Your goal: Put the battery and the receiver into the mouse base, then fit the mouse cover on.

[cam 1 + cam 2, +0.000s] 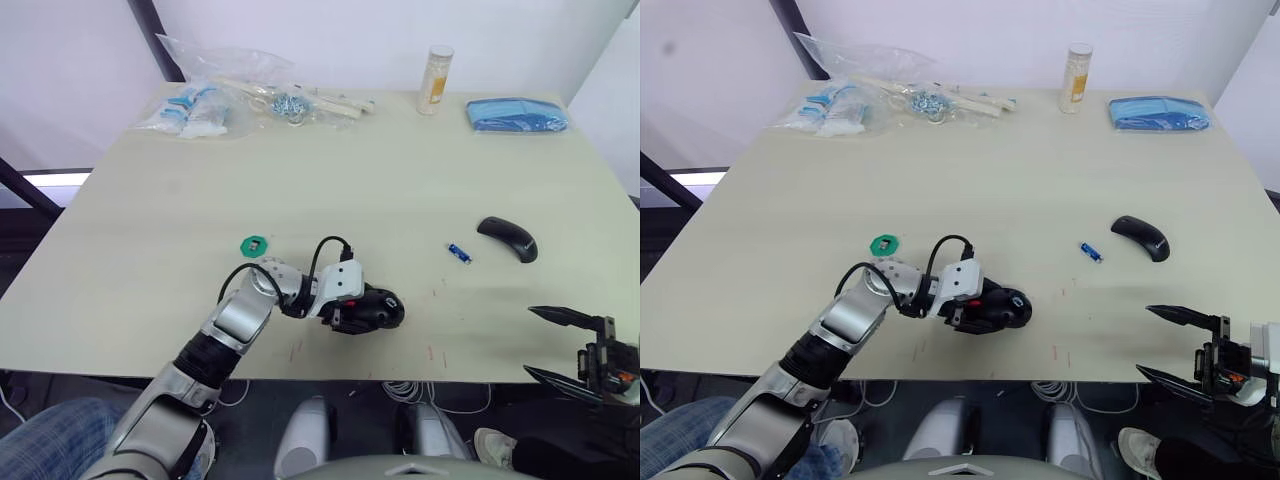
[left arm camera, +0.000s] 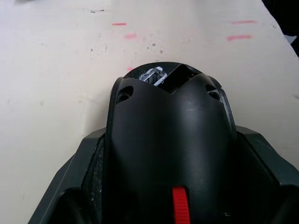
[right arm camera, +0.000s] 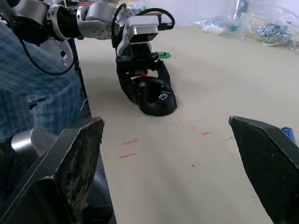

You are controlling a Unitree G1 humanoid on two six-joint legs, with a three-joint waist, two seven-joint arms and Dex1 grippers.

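Pale beige tabletop (image 1: 330, 170), seen from the head camera.

Left gripper (image 1: 372, 314) lies low on the table near the front edge, its two black fingers clamped on either side of the black oval mouse base (image 1: 380, 310) — base resting on the tabletop. In the left wrist view the base (image 2: 170, 154) shows a red strip at its near end and a small opening at its far end with something pale and metallic inside; what it is cannot be told. In the right wrist view the same grip is visible from the side, fingers straddling the base (image 3: 156, 95).

Small round green disc (image 1: 255, 244) lies on the table just behind the left arm, apart from the base.

Small blue cylindrical battery (image 1: 459, 253) lies on the table to the right of the base, well apart from it. Just beyond it to the right, the smooth black arched mouse cover (image 1: 508, 238), lying free on the table, near the battery but not touching.

Right gripper (image 1: 562, 346) hangs off the table's front right corner, jaws spread wide, holding nothing — broad black fingertips (image 3: 77, 161) stand far apart in the right wrist view.

Along the far edge: clear plastic bags of small parts (image 1: 225, 95), a pale upright cylindrical container (image 1: 435, 80), a folded blue cloth (image 1: 515, 115).

The receiver cannot be made out.
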